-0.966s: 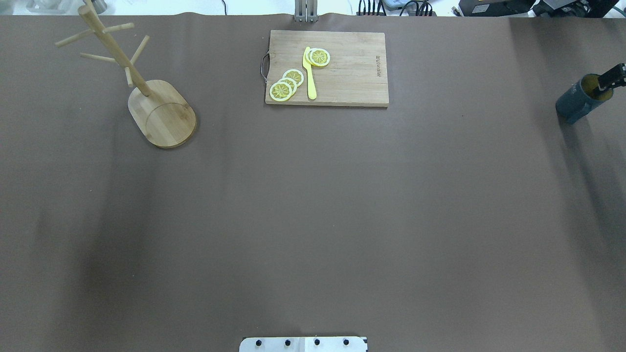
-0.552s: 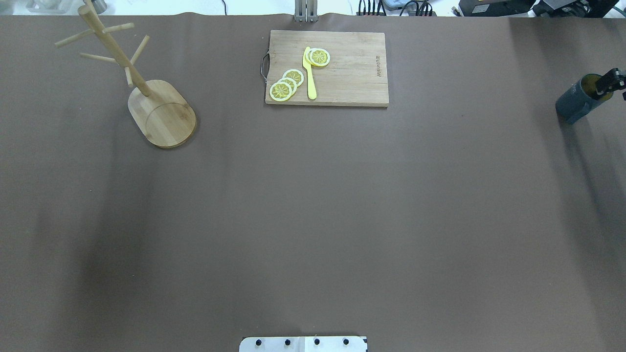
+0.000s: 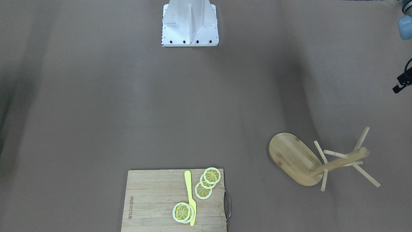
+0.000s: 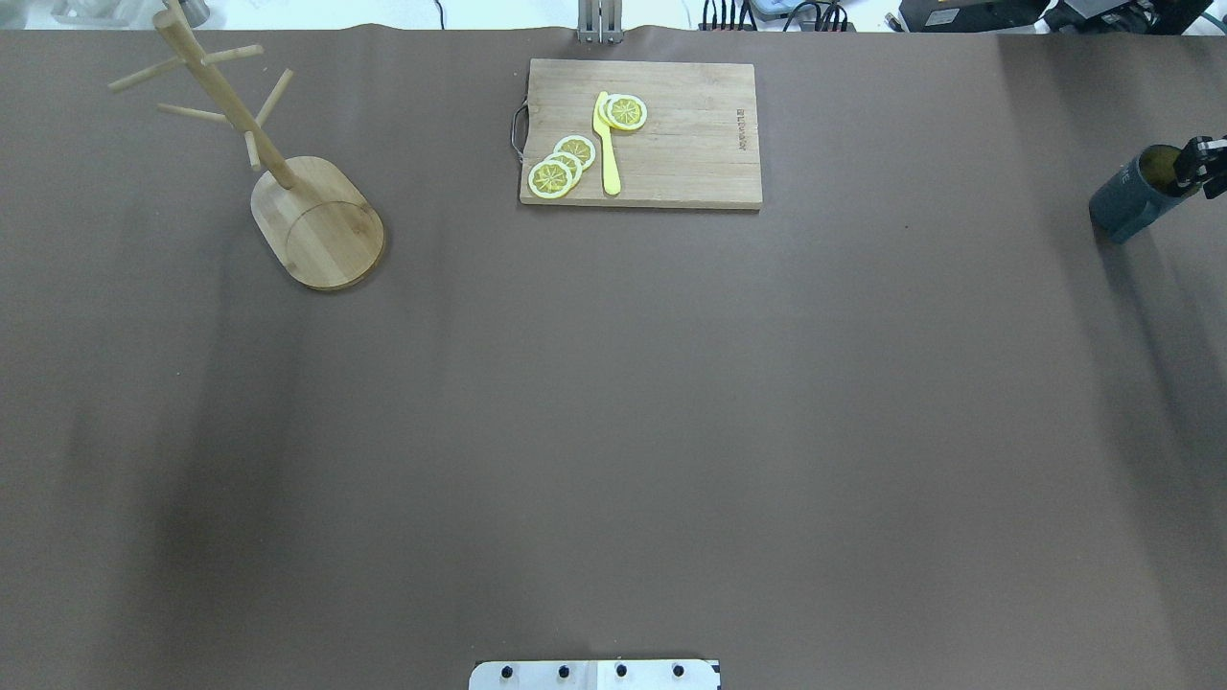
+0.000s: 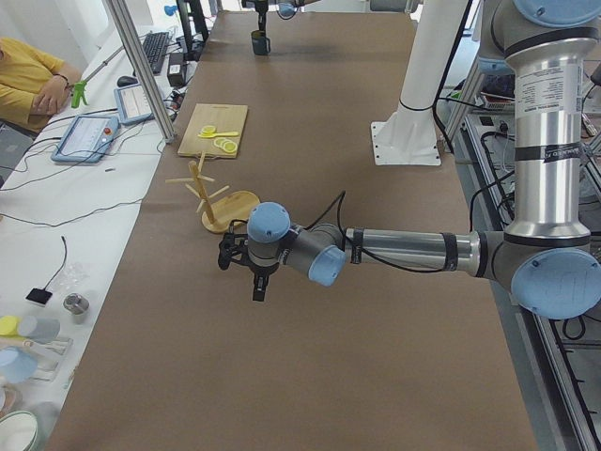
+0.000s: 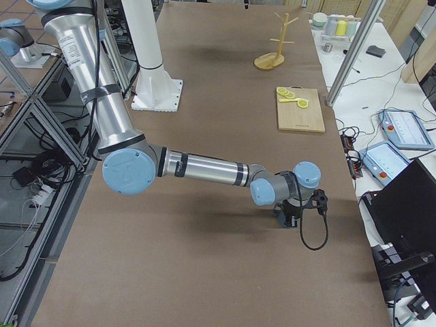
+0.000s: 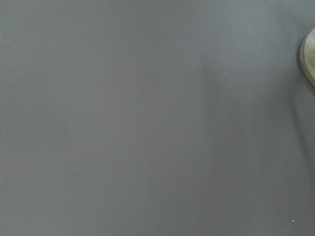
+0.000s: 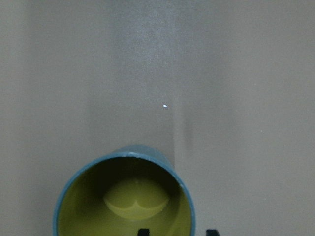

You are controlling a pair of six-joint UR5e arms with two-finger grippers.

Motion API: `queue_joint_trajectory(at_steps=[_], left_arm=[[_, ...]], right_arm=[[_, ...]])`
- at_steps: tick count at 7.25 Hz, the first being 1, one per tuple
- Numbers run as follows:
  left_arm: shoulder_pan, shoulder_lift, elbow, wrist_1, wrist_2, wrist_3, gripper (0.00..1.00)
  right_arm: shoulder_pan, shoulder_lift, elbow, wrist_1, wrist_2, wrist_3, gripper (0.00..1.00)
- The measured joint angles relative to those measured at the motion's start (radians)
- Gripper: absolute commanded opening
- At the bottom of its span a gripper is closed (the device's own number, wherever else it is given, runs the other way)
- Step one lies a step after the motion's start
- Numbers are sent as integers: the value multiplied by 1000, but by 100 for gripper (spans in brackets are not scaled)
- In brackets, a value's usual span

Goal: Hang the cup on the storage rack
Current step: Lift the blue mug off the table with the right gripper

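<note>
Overhead exterior: the cup [image 4: 1131, 203] stands at the table's right edge, well apart from the storage rack [image 4: 319, 228] at the far left. The right gripper [image 4: 1198, 171] sits at the cup's rim, half out of frame. You face a long carry, and I judge a thin rim pinch could let the mug swing or slip.

Right wrist-mounted: the fingertips [image 8: 143, 232] are parted, one inside the yellowish bowl and one outside the wall, with nothing clamped. If you close off-centre, you may shove or tip the cup. The handle is hidden here, so the loop could end up facing away from a peg.

Exterior left: the left gripper [image 5: 259, 285] hangs over bare table near the rack. You cannot tell how far open it is. It could crowd your approach.

Exterior front-facing: the pegs look thin, so a bump could topple the rack.
</note>
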Motion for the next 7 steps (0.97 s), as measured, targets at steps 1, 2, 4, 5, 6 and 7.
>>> queue_joint_trajectory(at_steps=[1, 2, 4, 5, 6, 7], left_arm=[[0, 0, 0, 0, 0, 0, 98], [0, 0, 0, 0, 0, 0, 98], [0, 2, -3, 0, 0, -1, 98], [0, 4, -5, 0, 0, -2, 98], [-1, 5, -9, 0, -1, -2, 98], [-1, 6, -12, -1, -1, -2, 98]], right_arm=[[-3, 2, -1, 1, 1, 13, 0], [-5, 6, 0, 0, 3, 25, 0], [3, 19, 39, -10, 35, 40, 0], [11, 19, 92, -32, 67, 53, 0], [16, 17, 177, -85, 95, 81, 0], [7, 13, 283, -147, 115, 143, 0]])
